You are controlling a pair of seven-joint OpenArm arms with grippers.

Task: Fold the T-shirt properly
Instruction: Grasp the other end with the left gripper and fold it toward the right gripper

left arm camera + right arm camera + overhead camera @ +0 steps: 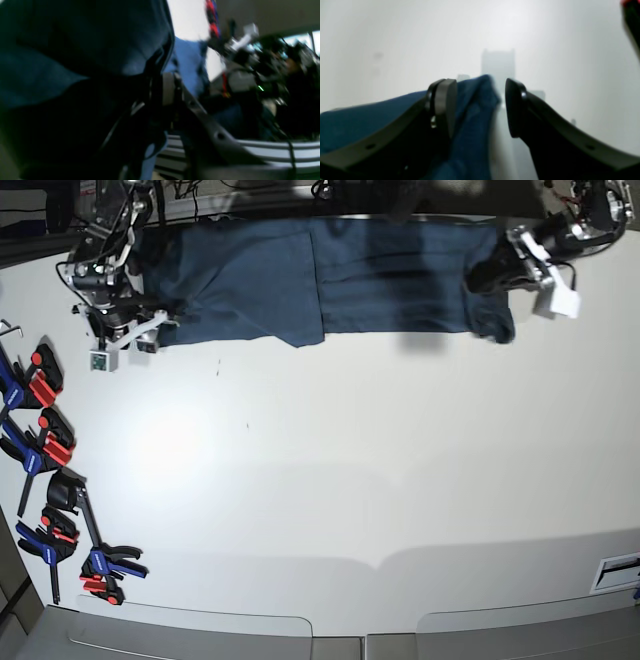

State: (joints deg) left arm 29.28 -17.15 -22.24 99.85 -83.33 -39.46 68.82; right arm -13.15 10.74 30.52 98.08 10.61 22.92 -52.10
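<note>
1. The T-shirt (320, 275) lay stretched along the far edge of the surface (330, 480).
2. The right end effector (140, 335) sat at its left end, the left end effector (495, 275) at its right end.
3. Clamps (50, 440) lay along the surface's left edge.

Your T-shirt (330, 275) reads plain dark navy, no print or pattern on the cloth, and between the right gripper (481, 107) fingers it shows a brighter mid-blue. Those fingers (520, 110) are matte black with dark grey pads. Beyond their tips you've got the table (330, 480), flat white and unmarked. On the left gripper (505, 270), the cloth draped over the fingers looks near-black, and a lighter blue patch shows just past them. The clamps (45, 435) beside the right arm are blue and black with red-tipped handles.
</note>
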